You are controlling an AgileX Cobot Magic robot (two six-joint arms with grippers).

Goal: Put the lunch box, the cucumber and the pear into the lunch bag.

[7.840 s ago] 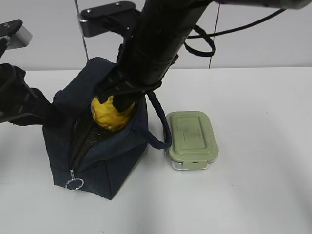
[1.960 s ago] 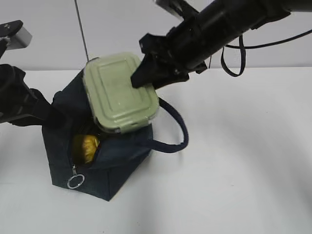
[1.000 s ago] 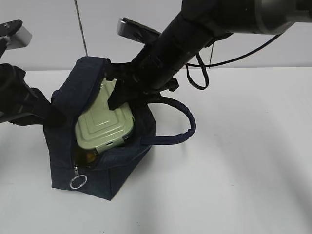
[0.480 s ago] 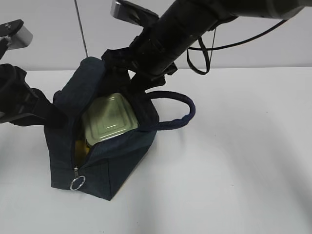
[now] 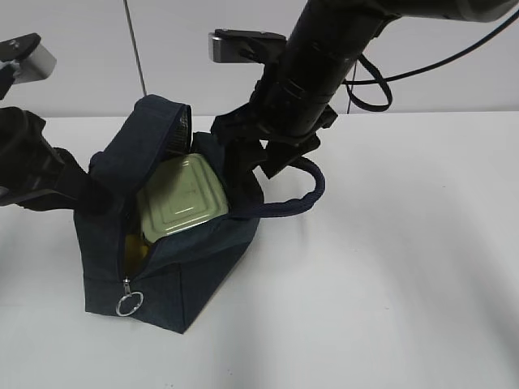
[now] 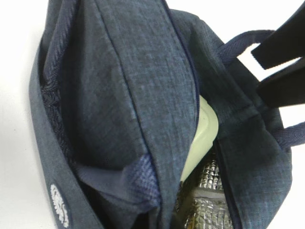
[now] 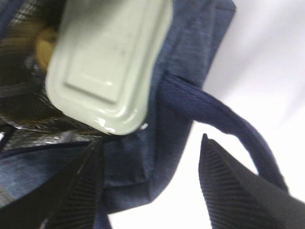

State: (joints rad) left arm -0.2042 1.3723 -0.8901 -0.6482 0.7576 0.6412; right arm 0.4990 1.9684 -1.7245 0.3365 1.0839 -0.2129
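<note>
Since half a second ago: right hand (image 7: 152, 176) moved off the lunch box (image 5: 180, 198), now wide open and empty above the handle (image 5: 302, 194). Lunch box tilted inside lunch bag (image 5: 174, 267), over the pear (image 7: 45, 47). Left hand closed, apparently pinching the flap (image 5: 134, 154). Glass, heavy, smooth; better gripped across lid edges.

We see the lunch bag (image 6: 124, 95) filling the view, the lunch box (image 6: 202, 138) edge wedged in its opening above foil lining (image 6: 205, 210)
</note>
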